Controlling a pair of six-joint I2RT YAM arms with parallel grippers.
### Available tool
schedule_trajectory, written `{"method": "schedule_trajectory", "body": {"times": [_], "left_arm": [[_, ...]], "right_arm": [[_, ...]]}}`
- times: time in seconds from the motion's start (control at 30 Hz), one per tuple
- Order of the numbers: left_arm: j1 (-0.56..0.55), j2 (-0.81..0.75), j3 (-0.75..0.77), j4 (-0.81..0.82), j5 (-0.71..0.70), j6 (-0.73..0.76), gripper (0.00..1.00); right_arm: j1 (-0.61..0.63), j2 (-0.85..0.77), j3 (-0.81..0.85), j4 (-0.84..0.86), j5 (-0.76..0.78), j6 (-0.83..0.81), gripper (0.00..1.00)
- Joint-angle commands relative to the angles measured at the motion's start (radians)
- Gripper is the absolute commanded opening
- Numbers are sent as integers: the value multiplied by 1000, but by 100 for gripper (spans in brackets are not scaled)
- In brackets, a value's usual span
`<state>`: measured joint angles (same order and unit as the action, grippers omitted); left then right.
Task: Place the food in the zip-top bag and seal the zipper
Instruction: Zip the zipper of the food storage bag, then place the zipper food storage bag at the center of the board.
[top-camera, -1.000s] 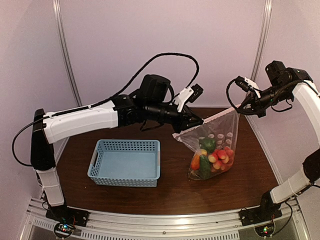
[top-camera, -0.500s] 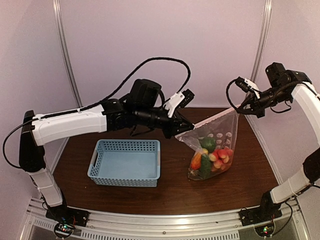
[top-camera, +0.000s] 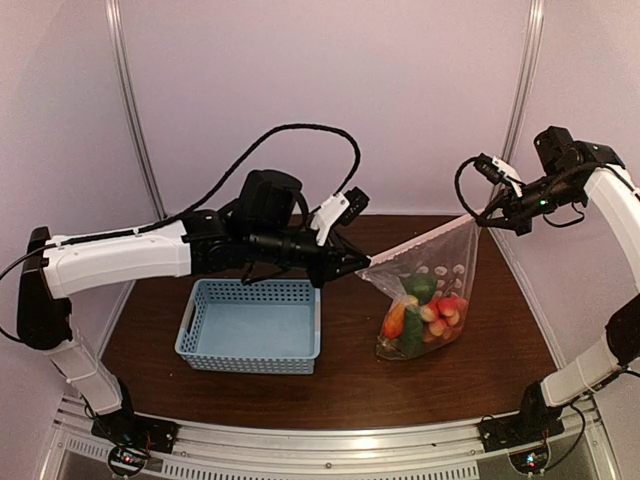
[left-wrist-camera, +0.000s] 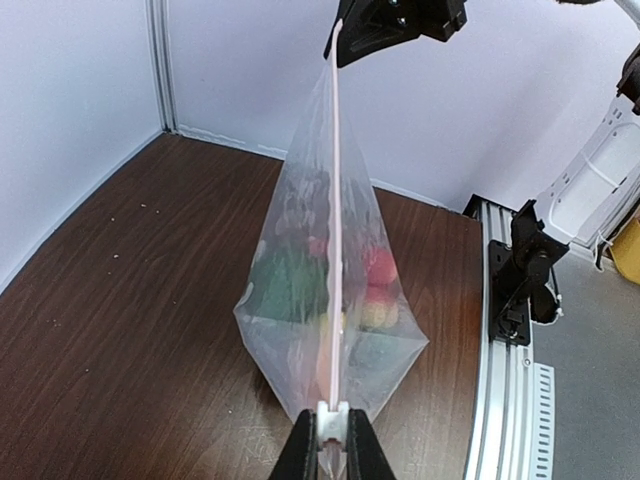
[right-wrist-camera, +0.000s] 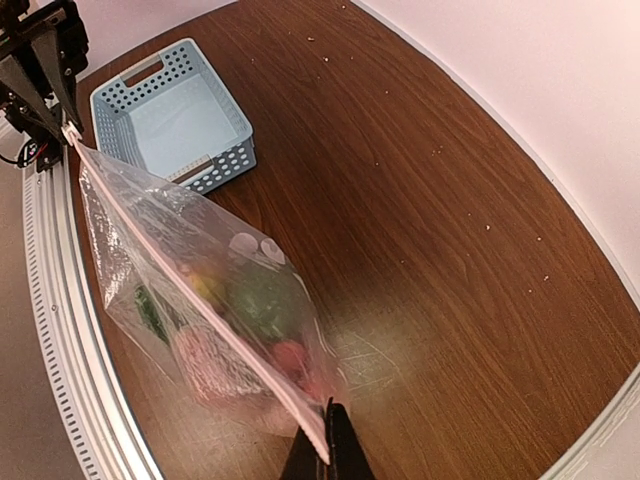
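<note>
Stretching the zipper (left-wrist-camera: 337, 200) straight for sealing, the left tool (left-wrist-camera: 330, 440) and right tool (right-wrist-camera: 326, 448) are each pinching shut on one end of it. The zip-top bag (top-camera: 445, 265) is hanging between both tools, food (top-camera: 425, 310) sagging below toward the counter (top-camera: 300, 390).

The top camera looked down from high behind the near edge over the whole bench (top-camera: 340, 385). The wrist cameras sat close behind the left gripper (left-wrist-camera: 328, 445) and right gripper (right-wrist-camera: 325, 447), facing each other along the bag (top-camera: 440, 262) all views shared.
</note>
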<state>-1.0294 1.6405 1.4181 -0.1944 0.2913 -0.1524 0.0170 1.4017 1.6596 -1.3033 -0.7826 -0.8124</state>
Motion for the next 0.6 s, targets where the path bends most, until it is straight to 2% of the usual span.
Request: {"method": "schedule_trajectory", "body": {"times": [0.0,0.2,0.37,0.47,0.57], "left_arm": [[15,-47,-43,-44,-15,-16,0],[17,-43,-54,-32,-14,-22,0],[28,1,-5,-2,-37,-42,0],[73,57,57,52,-39,-74,0],[112,147,191,68,-22,-75,0]], "right_arm": [[-31,-24,-4,70,47,18,0],[-33,-43,-22,96,48,34,0],[-32,-36,-32,118,36,48,0],[-33,-7,-24,202,50,121,0],[-33,48,35,302,43,205,0]]}}
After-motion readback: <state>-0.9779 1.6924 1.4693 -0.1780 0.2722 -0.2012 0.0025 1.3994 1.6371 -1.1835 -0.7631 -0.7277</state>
